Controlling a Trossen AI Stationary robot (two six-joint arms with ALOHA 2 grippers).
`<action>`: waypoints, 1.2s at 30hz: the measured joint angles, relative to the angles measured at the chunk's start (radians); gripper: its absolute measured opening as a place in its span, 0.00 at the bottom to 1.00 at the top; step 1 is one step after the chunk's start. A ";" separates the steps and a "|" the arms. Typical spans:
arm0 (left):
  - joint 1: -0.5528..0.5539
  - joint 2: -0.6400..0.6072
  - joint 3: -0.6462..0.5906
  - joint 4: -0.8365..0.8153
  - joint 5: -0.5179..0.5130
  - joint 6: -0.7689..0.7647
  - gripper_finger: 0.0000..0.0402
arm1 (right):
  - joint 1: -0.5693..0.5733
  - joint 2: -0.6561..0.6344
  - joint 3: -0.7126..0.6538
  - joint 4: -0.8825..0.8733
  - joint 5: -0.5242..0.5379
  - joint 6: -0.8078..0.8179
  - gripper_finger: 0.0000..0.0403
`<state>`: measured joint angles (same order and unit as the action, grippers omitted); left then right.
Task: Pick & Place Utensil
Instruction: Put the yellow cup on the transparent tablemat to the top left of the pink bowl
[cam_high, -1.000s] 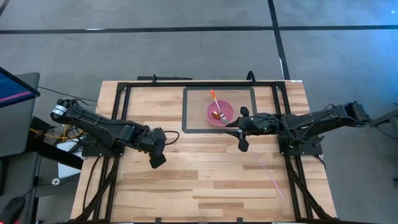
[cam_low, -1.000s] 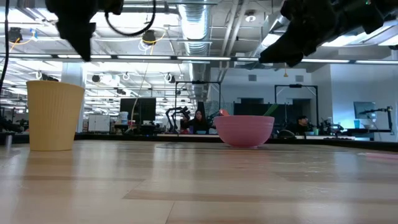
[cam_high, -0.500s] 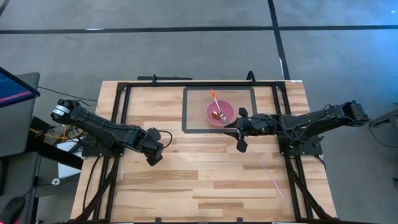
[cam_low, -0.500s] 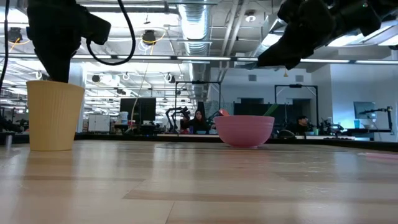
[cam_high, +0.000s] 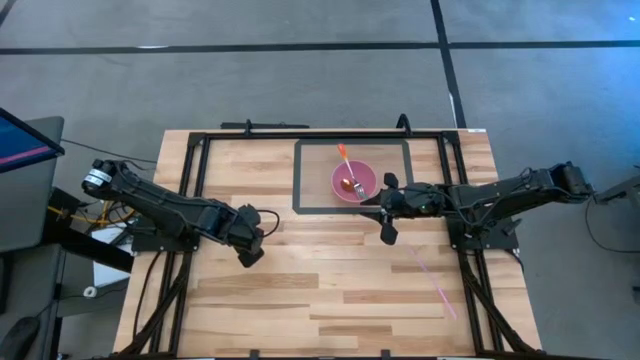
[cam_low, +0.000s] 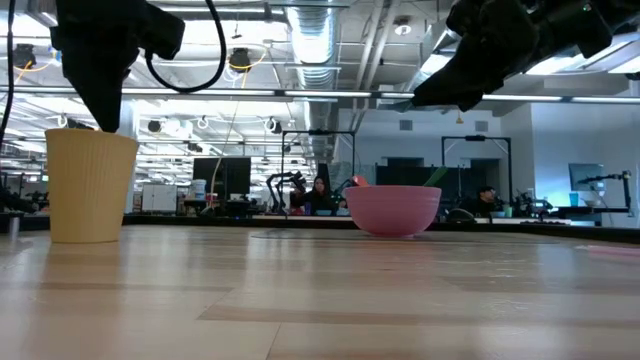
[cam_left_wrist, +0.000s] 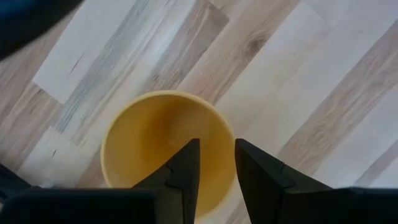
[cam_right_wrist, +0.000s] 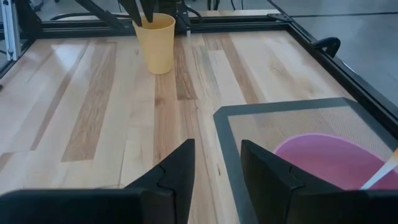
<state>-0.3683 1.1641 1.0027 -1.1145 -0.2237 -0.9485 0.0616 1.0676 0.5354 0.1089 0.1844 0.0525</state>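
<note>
Left pincer (cam_left_wrist: 214, 165), narrowly parted, hovers over the round ribbed yellow cup (cam_left_wrist: 165, 146) on wood.

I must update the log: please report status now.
Left gripper above yellow cup, fingers slightly apart, empty. Right gripper open, empty, beside pink bowl. Utensils in bowl. Nothing in the way.

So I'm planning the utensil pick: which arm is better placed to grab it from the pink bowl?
Right. The right gripper hovers beside the pink bowl holding the utensil; the left gripper is over the yellow cup.
</note>
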 joint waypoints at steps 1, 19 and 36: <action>0.000 0.000 0.000 0.001 0.000 -0.003 0.25 | 0.000 0.000 0.000 0.000 0.000 0.000 0.30; 0.000 0.003 -0.084 0.066 0.040 -0.029 0.25 | 0.000 0.000 0.000 0.000 0.000 0.000 0.31; 0.000 0.002 -0.117 0.201 0.006 0.062 0.04 | 0.000 0.000 0.000 -0.002 0.000 -0.002 0.31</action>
<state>-0.3686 1.1664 0.8856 -0.9132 -0.2173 -0.8862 0.0616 1.0676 0.5354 0.1066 0.1842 0.0505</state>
